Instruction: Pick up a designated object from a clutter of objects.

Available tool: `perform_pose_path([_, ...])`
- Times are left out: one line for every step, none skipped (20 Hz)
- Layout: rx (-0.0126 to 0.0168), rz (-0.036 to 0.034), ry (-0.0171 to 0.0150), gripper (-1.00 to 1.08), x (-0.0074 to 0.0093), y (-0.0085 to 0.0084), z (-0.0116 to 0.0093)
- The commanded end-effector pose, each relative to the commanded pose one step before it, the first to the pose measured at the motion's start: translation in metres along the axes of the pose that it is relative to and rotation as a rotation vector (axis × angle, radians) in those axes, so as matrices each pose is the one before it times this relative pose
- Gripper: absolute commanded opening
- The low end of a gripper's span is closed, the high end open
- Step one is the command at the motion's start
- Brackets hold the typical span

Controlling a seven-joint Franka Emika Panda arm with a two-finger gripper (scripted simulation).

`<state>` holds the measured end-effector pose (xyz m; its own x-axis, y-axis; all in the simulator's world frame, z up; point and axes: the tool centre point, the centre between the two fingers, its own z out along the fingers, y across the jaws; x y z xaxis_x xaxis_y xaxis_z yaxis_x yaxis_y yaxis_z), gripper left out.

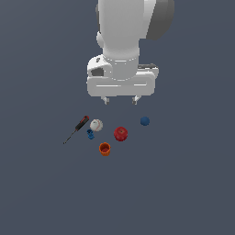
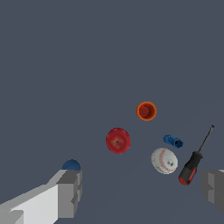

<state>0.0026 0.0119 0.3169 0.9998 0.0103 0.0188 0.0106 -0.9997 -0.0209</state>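
While my pincer [image 1: 121, 100] hangs wide open above the bench [image 1: 183, 183], holding and touching nothing, the baseball [image 1: 96, 125] lies between the screwdriver [image 1: 77, 129] and the apple [image 1: 120, 134].

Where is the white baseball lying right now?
In the exterior view the baseball lies toward the left of the group, between the screwdriver on its left and the apple on its right, with a small blue piece just in front.

arm [image 1: 120, 41]: white, grey joint | fingers [image 2: 70, 192]: grey, blocky
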Motion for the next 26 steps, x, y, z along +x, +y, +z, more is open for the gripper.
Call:
perform_pose_path([0.0,0.0,0.0,1.0,0.0,0.00001,0.0])
perform_pose_path([0.00053,0.00111,-0.00063,1.0,-0.0001,0.00018,0.00025])
perform_pose_path([0.00157,0.00322,-0.00183,1.0,-0.00029,0.0005,0.00072])
perform_pose_path([0.00259,0.00538,-0.00303,1.0,-0.00048,0.00083,0.00118])
perform_pose_path([0.00361,0.0076,-0.00422,1.0,-0.00065,0.00115,0.0016])
perform_pose_path([0.00461,0.00989,-0.00537,1.0,-0.00081,0.00142,0.00196])
perform_pose_path([0.00525,0.01162,-0.00611,1.0,-0.00091,0.00151,0.00207])
perform_pose_path([0.0044,0.01013,-0.00509,1.0,-0.00073,0.00115,0.00155])
perform_pose_path([0.00334,0.00811,-0.00383,1.0,-0.00053,0.00074,0.00098])
perform_pose_path([0.00229,0.00598,-0.00259,1.0,-0.00035,0.00037,0.00047])
perform_pose_path([0.00124,0.00365,-0.00136,1.0,-0.00017,0.00006,0.00005])
perform_pose_path([0.00026,0.00114,-0.00024,1.0,-0.00004,-0.00019,-0.0002])
perform_pose_path([-0.00029,-0.00052,0.00035,1.0,0.00007,-0.00007,-0.00016])
perform_pose_path([-0.00065,-0.00196,0.00072,1.0,0.00008,-0.00003,0.0])
perform_pose_path([-0.00068,-0.00277,0.00065,1.0,0.00008,0.00024,0.00037])
perform_pose_path([-0.00055,-0.00324,0.00041,1.0,0.00005,0.00062,0.00082])
perform_pose_path([-0.00049,-0.00393,0.00024,1.0,0.0,0.00088,0.00124])
perform_pose_path([-0.00045,-0.00456,0.00011,1.0,-0.00003,0.00121,0.00164])
perform_pose_path([-0.00047,-0.00537,0.00005,1.0,-0.00007,0.00144,0.002])
perform_pose_path([-0.00057,-0.00623,0.00008,1.0,-0.0001,0.00168,0.00229])
perform_pose_path([-0.00076,-0.00733,0.00021,1.0,-0.00013,0.00185,0.00255])
perform_pose_path([-0.00095,-0.00845,0.00034,1.0,-0.00017,0.00203,0.00281])
perform_pose_path([-0.00109,-0.00945,0.0004,1.0,-0.00023,0.00224,0.00309])
perform_pose_path([-0.00115,-0.01036,0.00037,1.0,-0.00032,0.00246,0.00342])
perform_pose_path([-0.0012,-0.01124,0.00033,1.0,-0.00044,0.0027,0.00376])
perform_pose_path([-0.00129,-0.0122,0.00033,1.0,-0.00056,0.0029,0.00407])
